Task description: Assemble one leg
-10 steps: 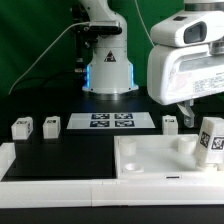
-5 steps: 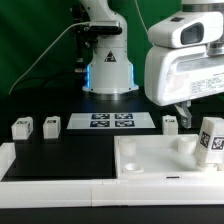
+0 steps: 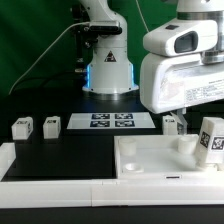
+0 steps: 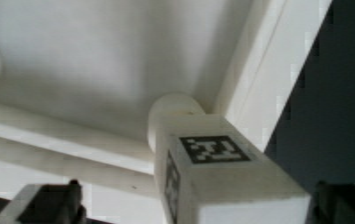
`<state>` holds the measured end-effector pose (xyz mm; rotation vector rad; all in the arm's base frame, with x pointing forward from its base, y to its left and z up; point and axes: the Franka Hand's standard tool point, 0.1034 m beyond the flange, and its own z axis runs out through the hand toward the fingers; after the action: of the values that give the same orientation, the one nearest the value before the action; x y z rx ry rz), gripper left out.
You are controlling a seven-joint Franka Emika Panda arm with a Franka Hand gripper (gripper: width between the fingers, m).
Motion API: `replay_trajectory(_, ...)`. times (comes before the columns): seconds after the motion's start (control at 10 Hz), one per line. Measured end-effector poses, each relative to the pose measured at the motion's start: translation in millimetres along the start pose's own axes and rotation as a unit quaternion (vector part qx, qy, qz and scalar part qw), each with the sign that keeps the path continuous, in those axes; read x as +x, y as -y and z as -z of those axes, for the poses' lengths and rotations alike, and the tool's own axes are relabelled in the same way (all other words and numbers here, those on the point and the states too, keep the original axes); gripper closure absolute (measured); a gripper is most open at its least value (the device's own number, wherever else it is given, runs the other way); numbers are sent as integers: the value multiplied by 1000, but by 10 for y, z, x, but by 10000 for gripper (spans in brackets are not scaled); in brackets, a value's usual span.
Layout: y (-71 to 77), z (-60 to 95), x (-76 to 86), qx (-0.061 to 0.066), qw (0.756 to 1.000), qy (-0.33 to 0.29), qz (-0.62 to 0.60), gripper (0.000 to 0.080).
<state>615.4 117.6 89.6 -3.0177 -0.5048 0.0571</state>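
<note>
Leg [image 3: 210, 141] is standing upright at tray's [image 3: 150, 172] R edge, far right of frame. Gripper [image 4: 195, 203] is straddling it, jaws wide, w/ slack on one side.

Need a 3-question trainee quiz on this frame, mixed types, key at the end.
1. True or false: a leg stands in a corner of the tray.
2. The marker board lies: A) inside the tray; B) on the table, outside the tray; C) on top of a leg.
3. Is the gripper open or shut?
Key: 1 true; 2 B; 3 open.
</note>
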Motion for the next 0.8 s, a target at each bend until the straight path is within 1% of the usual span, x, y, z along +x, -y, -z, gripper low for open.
replay_trajectory(0.1, -5, -2, -1, 0, 1000, 0, 0, 150)
replay_trajectory(0.2, -10, -5, -3, 0, 1000, 0, 0, 269)
replay_trajectory(0.3, -11, -5, -3, 0, 1000, 0, 0, 269)
replay_trajectory(0.4, -19, -4, -4, 0, 1000, 0, 0, 427)
replay_trajectory(0.5, -34, -2, -6, 0, 1000, 0, 1, 508)
replay_trajectory(0.8, -53, -1, -9, 0, 1000, 0, -23, 508)
